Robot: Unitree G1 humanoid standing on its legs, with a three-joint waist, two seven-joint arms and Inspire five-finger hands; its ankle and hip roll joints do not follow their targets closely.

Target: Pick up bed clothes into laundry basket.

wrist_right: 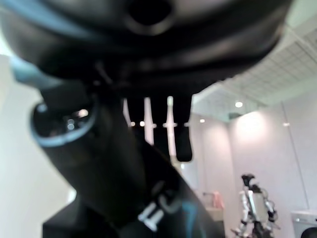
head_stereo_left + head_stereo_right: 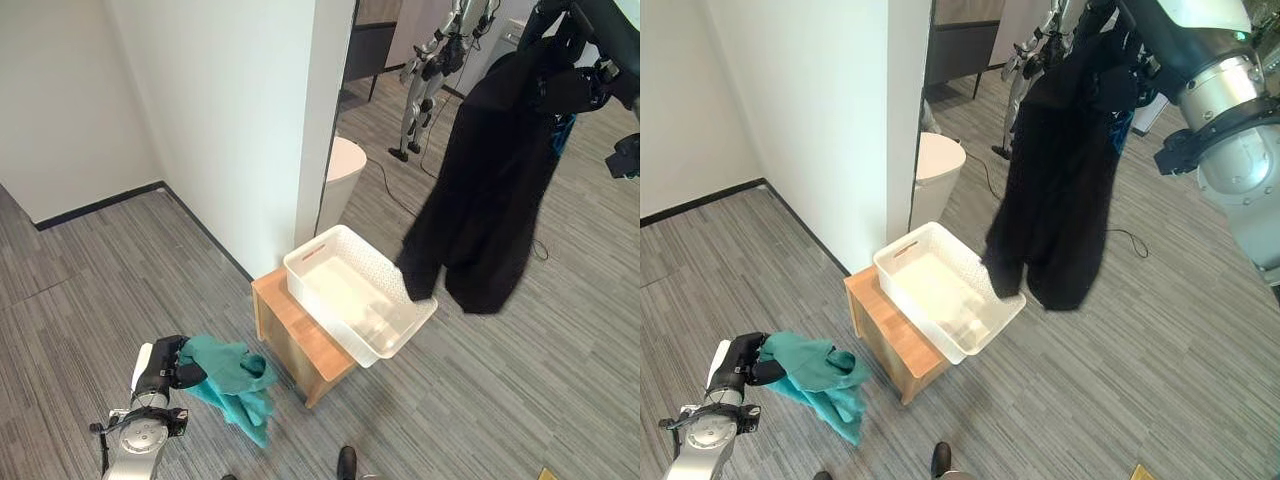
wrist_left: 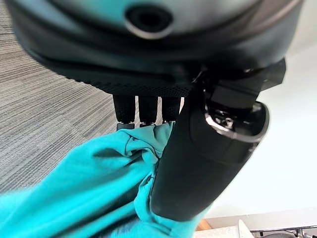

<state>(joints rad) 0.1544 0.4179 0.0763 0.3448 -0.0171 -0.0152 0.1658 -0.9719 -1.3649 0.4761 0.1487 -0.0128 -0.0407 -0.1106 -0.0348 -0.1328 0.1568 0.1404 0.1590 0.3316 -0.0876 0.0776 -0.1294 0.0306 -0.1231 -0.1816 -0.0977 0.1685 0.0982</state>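
Observation:
A teal cloth [image 2: 235, 382] hangs off the floor at the lower left, bunched in my left hand [image 2: 165, 365], whose thumb [image 3: 198, 158] and fingers pinch it. High at the upper right, my right hand [image 1: 99, 163] is shut on a long black garment [image 2: 490, 190]. The garment hangs down beside the white laundry basket [image 2: 300, 262], and its lower end reaches the basket's right rim. The basket sits tilted on a low wooden stand [image 2: 285, 335], and I see no clothes inside it.
A white wall corner [image 2: 300, 120] stands just behind the basket. A white round bin [image 2: 342, 170] sits past it. Another robot on a stand [image 2: 430, 70] is in the background. Grey plank floor lies open to the right of the stand.

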